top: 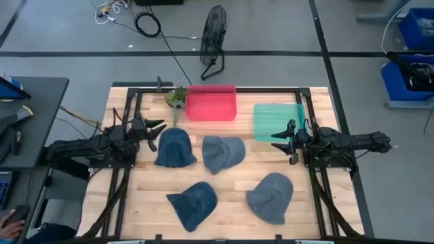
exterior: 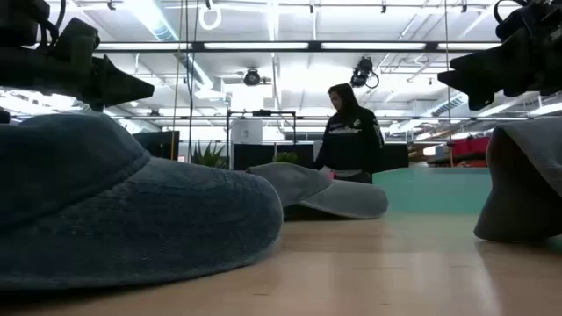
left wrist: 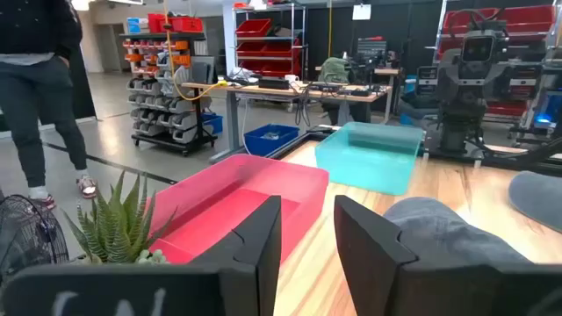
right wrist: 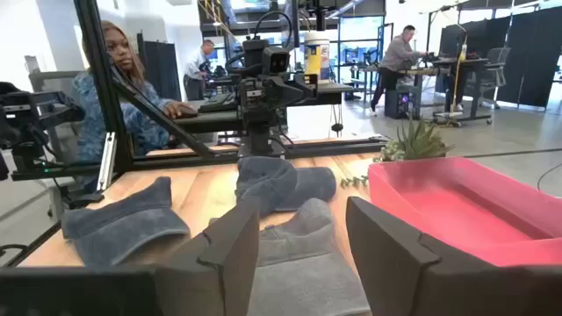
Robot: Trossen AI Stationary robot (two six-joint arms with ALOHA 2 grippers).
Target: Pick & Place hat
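Observation:
Several soft hats lie flat on the wooden table. In the high view a blue hat (top: 175, 147) and a grey hat (top: 222, 152) lie mid-table; another blue hat (top: 193, 203) and another grey hat (top: 271, 196) lie nearer the near edge. My left gripper (top: 160, 131) (left wrist: 307, 237) hovers open just left of the mid-table blue hat (left wrist: 439, 233), above its edge. My right gripper (top: 276, 140) (right wrist: 303, 250) hovers open to the right of the mid-table grey hat (right wrist: 299, 233), near the teal bin. Neither gripper holds anything.
A red bin (top: 211, 103) (left wrist: 246, 197) and a teal bin (top: 278, 120) (left wrist: 369, 154) stand along the far edge, with a small potted plant (top: 178, 97) left of the red bin. Black frame rails run down both table sides. People stand and sit beyond the table.

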